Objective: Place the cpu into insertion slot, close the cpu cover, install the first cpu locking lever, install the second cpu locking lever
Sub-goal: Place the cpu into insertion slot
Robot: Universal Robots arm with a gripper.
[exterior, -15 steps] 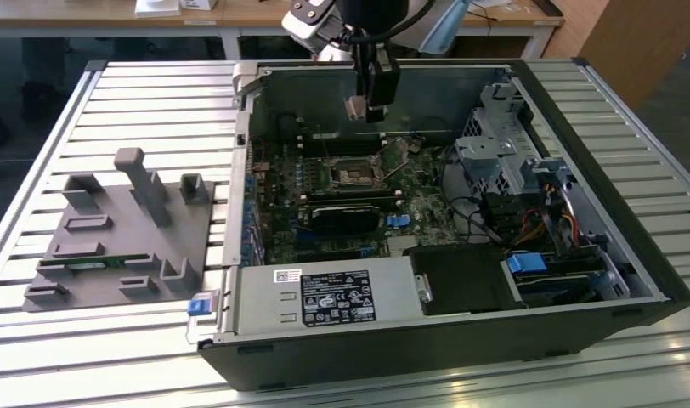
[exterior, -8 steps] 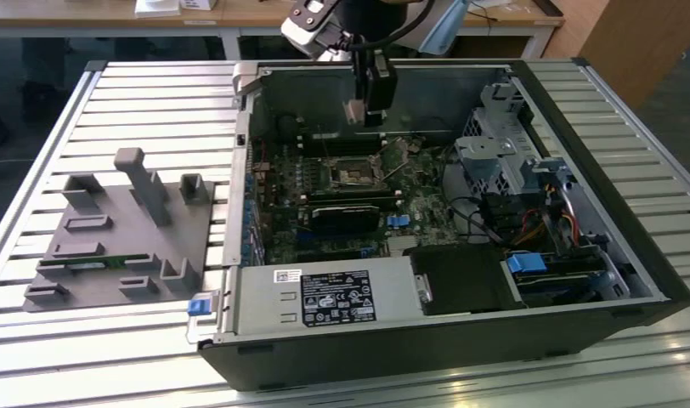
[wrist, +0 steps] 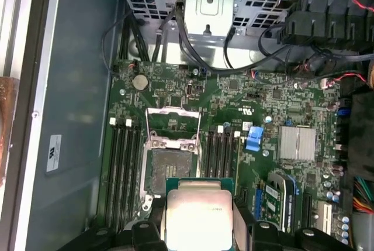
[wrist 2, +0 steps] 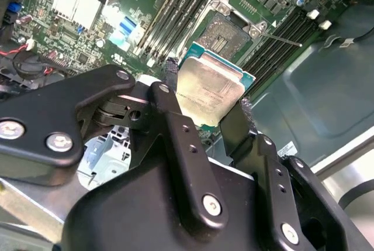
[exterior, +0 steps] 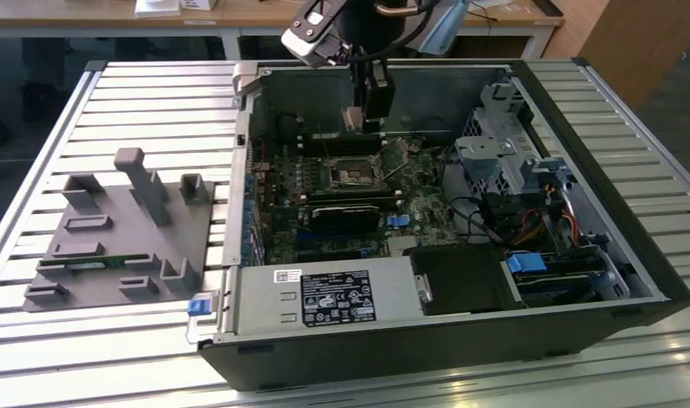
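Cpu (wrist 2: 211, 84) in claw (wrist 2: 208, 90), near insertion slot (wrist 2: 225, 28)

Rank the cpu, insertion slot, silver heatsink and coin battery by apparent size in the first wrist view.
1. cpu (closest to the camera, so it looks enlarged)
2. insertion slot
3. silver heatsink
4. coin battery

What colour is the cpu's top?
Silvery grey, green-edged; the cpu shows best in the second wrist view.
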